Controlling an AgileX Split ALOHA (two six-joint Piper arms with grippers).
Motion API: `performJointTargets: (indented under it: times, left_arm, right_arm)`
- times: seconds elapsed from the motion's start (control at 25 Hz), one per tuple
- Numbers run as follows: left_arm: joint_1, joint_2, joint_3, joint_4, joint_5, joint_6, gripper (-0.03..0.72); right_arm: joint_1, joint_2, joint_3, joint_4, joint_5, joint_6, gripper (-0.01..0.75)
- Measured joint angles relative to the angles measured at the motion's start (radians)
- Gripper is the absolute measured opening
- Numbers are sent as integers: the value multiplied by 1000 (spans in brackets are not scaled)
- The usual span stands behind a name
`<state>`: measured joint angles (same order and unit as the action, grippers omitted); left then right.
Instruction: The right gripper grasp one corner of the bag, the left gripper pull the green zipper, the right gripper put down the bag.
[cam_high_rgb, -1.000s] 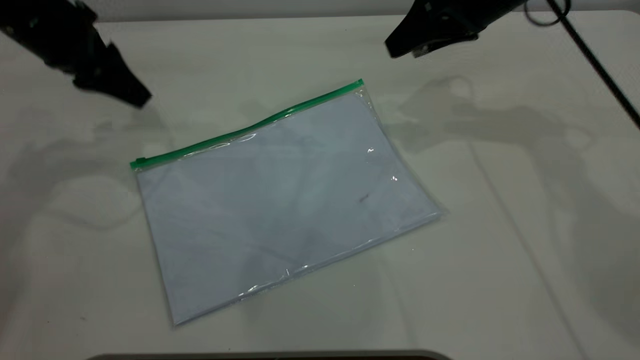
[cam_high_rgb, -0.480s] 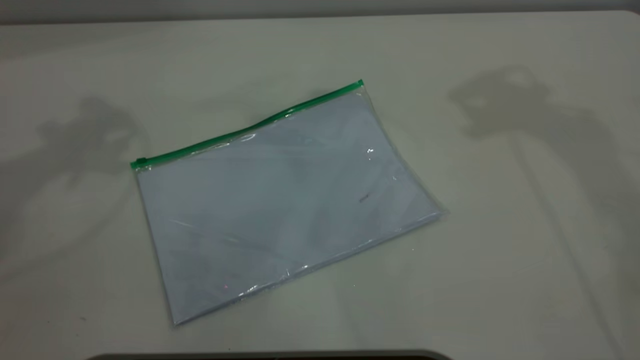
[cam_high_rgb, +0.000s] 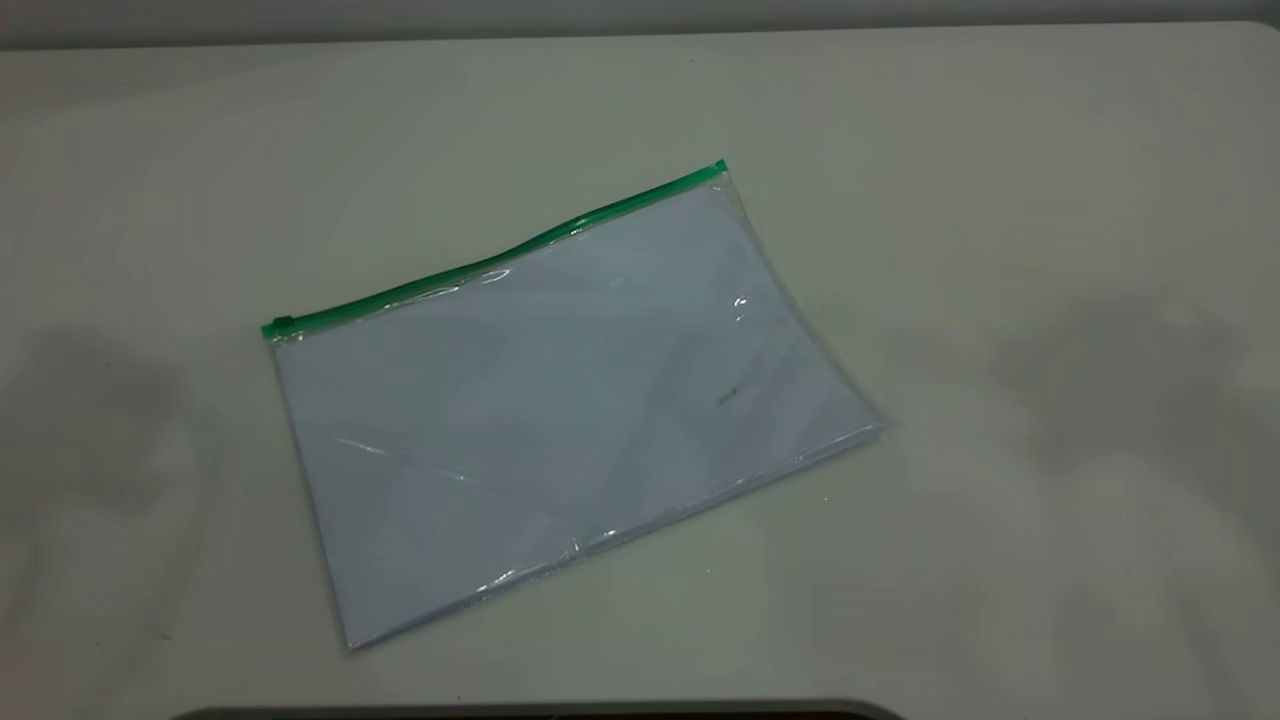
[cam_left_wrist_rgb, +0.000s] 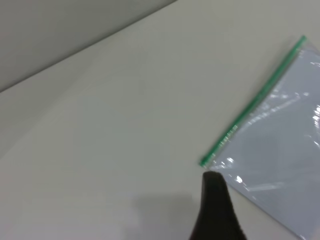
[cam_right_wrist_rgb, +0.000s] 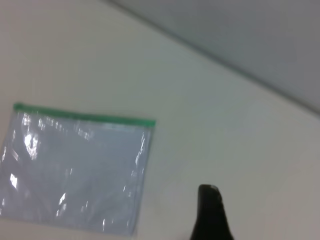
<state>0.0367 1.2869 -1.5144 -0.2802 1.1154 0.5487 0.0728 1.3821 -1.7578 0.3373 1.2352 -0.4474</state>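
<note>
From the exterior view I see the bag (cam_high_rgb: 560, 410) lying flat on the pale counter (cam_high_rgb: 1000, 150), around the middle of the frame and turned at a slant, its low corner down near the bottom left and its far corner toward the upper right. Pale blue-white sheets show through the clear plastic, with a few bright glints on the film. The green zipper (cam_high_rgb: 500, 258) runs along the upper long edge, rising from the left of the frame to the upper middle, and its small slider tab (cam_high_rgb: 281, 323) sits at the left end of that strip. The corner of the bag (cam_high_rgb: 720, 167) where the strip ends at the upper right lies on the counter with nothing touching it. Neither arm appears in the exterior view; I only see soft shadows on the counter at the far left and the right. In the left wrist view the left pincer (cam_left_wrist_rgb: 216, 210) shows as one dark tip at the bottom of the frame, held high above the counter, far from the slider end of the green zipper (cam_left_wrist_rgb: 252, 102) and not touching it; I cannot tell whether it is open or closed. In the right wrist view the right pincer (cam_right_wrist_rgb: 211, 212) shows the same way at the bottom edge, well apart from the bag (cam_right_wrist_rgb: 75, 165), and its state is also unclear to me.
</note>
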Motion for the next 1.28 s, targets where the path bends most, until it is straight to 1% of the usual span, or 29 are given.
performJointTargets:
  times: [0.08,0.24,0.44,0.6,0.76,0.88,1.04,1.28]
  left_arm:
    - [0,-51,0,1,48,-41,590]
    - [0,-152,-1,29,52,-139,590]
    - [0,-287,9,108,52,-247,590]
    - [0,-430,77,170,52,-281,590]
    - [0,-614,215,175,52,-301,589]
    - [0,-755,345,175,52,-315,589]
    - [0,-912,525,175,52,-328,589]
    - [0,-1059,758,175,52,-331,589]
  right_arm:
    - [0,-67,14,-11,0,19,576]
    - [0,-227,120,-13,0,34,576]
    - [0,-479,362,-13,0,65,576]
    - [0,-688,571,-13,0,75,576]
    - [0,-875,740,-13,0,101,576]
    - [0,-1003,830,-13,0,108,576]
    - [0,-1150,908,-14,0,125,576]
    - [0,-1286,985,-42,0,141,576]
